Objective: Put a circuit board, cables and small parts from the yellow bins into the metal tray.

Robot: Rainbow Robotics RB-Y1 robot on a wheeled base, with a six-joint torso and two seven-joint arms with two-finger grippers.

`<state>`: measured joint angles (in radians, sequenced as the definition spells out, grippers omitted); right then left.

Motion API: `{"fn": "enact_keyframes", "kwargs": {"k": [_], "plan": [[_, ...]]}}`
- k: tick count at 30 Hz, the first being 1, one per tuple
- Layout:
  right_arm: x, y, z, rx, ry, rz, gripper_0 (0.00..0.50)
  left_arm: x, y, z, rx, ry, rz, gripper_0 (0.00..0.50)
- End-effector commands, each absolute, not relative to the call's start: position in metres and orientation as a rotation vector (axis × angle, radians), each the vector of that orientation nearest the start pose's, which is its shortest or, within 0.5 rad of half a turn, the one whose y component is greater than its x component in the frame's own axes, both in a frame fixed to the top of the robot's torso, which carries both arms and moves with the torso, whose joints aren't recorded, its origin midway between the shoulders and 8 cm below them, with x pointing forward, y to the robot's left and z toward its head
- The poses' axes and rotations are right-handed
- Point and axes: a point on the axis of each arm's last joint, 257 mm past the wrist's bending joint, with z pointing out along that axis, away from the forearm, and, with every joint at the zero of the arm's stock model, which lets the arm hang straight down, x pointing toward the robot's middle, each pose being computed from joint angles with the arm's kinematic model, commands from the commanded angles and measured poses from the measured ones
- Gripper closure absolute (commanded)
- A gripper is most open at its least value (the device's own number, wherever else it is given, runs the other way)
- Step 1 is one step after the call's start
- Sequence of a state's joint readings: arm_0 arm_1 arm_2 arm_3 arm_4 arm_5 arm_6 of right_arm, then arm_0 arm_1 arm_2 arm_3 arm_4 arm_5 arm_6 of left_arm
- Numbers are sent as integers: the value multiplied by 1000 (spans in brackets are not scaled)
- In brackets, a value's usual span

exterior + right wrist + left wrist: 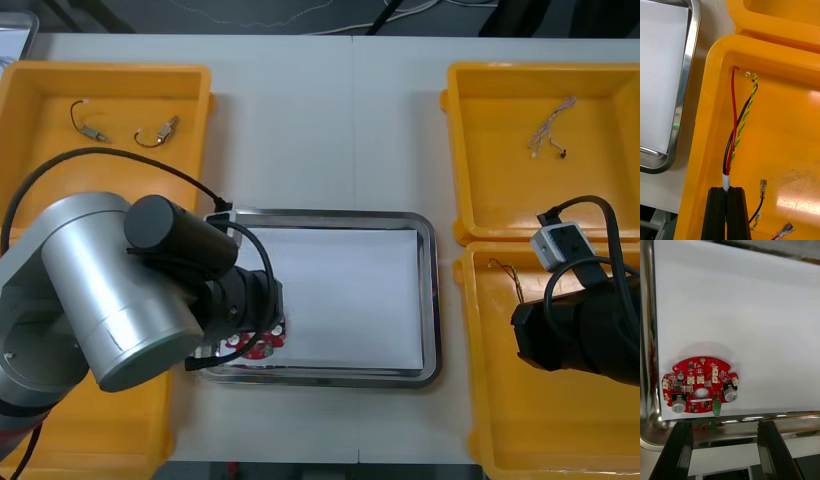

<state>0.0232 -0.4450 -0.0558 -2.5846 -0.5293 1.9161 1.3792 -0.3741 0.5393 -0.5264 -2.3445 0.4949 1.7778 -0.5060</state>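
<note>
**Cable held by the right jaws, tray lying to frame left over the bin wall**

Red and yellow cable [734, 112] sits in the near right bin [560, 430], at the lower right of the front view; the right jaws are clamped on its white-sleeved end, standing apart by little more than the bundle's width. Its long axis runs straight out from the fingertips toward the bin's far corner, close along the wall nearest the metal tray [432, 300]; red, black and twisted yellow-green strands lie together, and metal-tipped wire ends [762, 185] rest just beside the fingers. The right arm [585, 325] is plainly the nearer one.

The coming move, as I judge it, turns on one relation: the tray lies to frame left of the jaws, with the bin's raised wall and a strip of worktop [330, 120] between; the trailing length must rise above that wall or it may drag and catch on the rim.

The circuit board [705, 373] lies flat on the tray's white inside, at its lower left corner in the front view; the left jaws stand wide apart just short of it, gripping nothing, and the left arm [110, 290] overhangs that corner; the tray's middle and right side are bare, so a drop there keeps clear of it.

Two short cables [90, 120] lie in the upper left bin [30, 100]; a pale cable [550, 130] lies in the upper right bin [600, 190].
</note>
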Motion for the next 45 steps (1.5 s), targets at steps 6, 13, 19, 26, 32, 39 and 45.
{"fn": "enact_keyframes", "kwargs": {"k": [6, 13, 19, 26, 32, 39, 45], "plan": [[331, -241, -188, -479, 2504, -66, 500, 387, 146, -165, -47, 2567, -306, 0], [335, -223, -179, -588, 2466, -51, 500, 393, 187, -137, -88, 2569, -273, 0], [336, -195, -166, -727, 2413, 16, 500, 406, 219, -119, -72, 2530, -220, 0], [335, -152, -162, -920, 2340, 13, 500, 423, 264, -109, -29, 2519, -136, 0], [331, -117, -155, -1092, 2252, 4, 500, 433, 292, -107, -13, 2527, -105, 0], [326, -90, -169, -1264, 2224, -13, 500, 449, 330, -109, -6, 2548, -40, 0], [328, -86, -190, -1360, 2240, -63, 500, 466, 344, -102, -35, 2547, -14, 0]]}}
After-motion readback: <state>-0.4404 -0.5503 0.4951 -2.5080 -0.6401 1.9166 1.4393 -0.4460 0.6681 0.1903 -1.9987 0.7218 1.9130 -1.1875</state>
